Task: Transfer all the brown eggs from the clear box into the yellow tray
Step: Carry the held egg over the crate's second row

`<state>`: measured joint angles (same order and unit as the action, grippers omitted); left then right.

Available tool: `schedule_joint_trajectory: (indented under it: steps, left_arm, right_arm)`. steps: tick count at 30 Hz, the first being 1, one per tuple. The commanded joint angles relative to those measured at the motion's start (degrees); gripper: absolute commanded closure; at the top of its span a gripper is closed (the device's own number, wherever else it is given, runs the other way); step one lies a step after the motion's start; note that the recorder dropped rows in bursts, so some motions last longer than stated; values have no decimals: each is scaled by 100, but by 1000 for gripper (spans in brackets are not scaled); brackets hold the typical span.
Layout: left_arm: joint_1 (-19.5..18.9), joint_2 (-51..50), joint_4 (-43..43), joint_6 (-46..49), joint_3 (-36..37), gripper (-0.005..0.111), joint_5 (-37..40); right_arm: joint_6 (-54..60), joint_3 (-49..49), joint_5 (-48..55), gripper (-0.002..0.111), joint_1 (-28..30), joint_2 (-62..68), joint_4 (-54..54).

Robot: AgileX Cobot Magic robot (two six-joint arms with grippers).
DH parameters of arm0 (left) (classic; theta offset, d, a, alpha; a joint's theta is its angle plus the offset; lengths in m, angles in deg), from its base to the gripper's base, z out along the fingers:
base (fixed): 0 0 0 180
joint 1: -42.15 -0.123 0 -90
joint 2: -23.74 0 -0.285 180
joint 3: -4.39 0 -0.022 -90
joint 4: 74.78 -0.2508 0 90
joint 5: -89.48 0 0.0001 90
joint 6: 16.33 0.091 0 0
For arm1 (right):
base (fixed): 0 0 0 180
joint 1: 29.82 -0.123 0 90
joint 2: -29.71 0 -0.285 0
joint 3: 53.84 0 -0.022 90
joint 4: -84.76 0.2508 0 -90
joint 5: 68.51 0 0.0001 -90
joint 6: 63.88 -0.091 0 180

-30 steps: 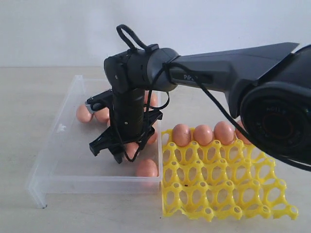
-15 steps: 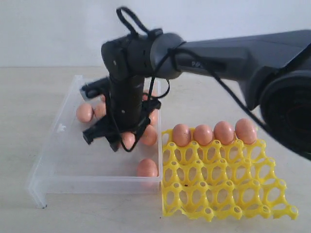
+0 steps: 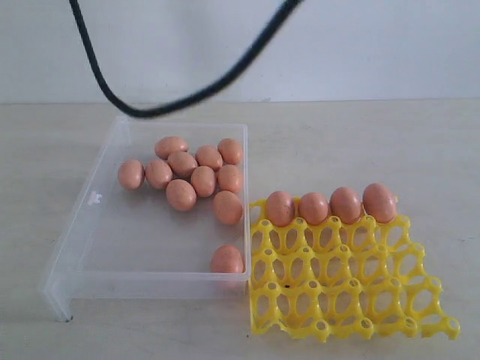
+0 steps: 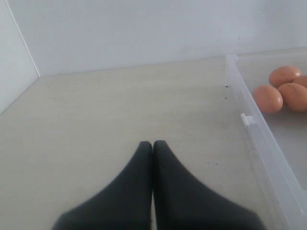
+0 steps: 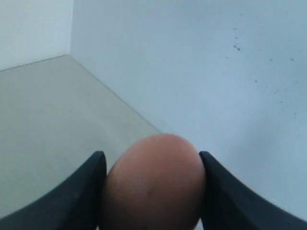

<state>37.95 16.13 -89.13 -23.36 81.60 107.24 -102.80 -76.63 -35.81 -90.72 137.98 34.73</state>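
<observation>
Right gripper (image 5: pixel 152 158) was clamped on one brown egg (image 5: pixel 153 187), which sat wedged between the two dark fingers with a pale wall (image 5: pixel 216 72) behind it. The right arm was outside the exterior view; only a black cable (image 3: pixel 150 111) looped across the far side there. Left gripper (image 4: pixel 152 144) was pinched fully together, tips touching, nothing in it. It hovered over bare table (image 4: pixel 96 110) just left of the clear box (image 4: pixel 254 139), near the box's latch tab (image 4: pixel 246 120).

The clear box sat on the left of the scene, its right wall touching the yellow tray (image 3: pixel 345 292). Eleven brown eggs (image 3: pixel 203 181) lay in the box. Ten were bunched toward the far right part, many touching. A lone egg (image 3: pixel 226 259) was in the near right corner, against the wall. Four eggs (image 3: pixel 313 208) sat side by side in the tray's far row.
</observation>
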Motion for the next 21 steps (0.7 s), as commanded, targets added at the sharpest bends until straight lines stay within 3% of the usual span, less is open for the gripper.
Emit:
schedule_joint_trajectory:
  steps: [1,5,7,10,16,17,20,21]
  left_arm:
    - [27,-17,-10,-21,1,111,-36]
    - [27,-17,-10,-21,1,111,-36]
    - [27,-17,-10,-21,1,111,-36]
    - [27,-17,-10,-21,1,111,-36]
    - [27,-17,-10,-21,1,111,-36]
    - [27,-17,-10,-21,1,111,-36]
    - [17,-17,-10,-21,1,111,-33]
    - [17,-17,-10,-21,1,111,-33]
  right_arm:
    - [-4181,1672,-296,109,-111,-567,-3054]
    - [-6964,3747,50,109,51,-1258,-4942]
    - [-7407,4377,-47,109,349,-1559,-4991]
    - [-7332,5009,-1187,109,1366,-2010,-4991]
    - [-5569,4586,-5699,109,4887,-1768,-4928]
    - [-5497,4395,-6423,109,5624,-1577,-4219]
    - [-5002,4231,-8252,109,7022,-1056,-1752]
    - [-4894,4221,-9677,109,7645,-615,-562]
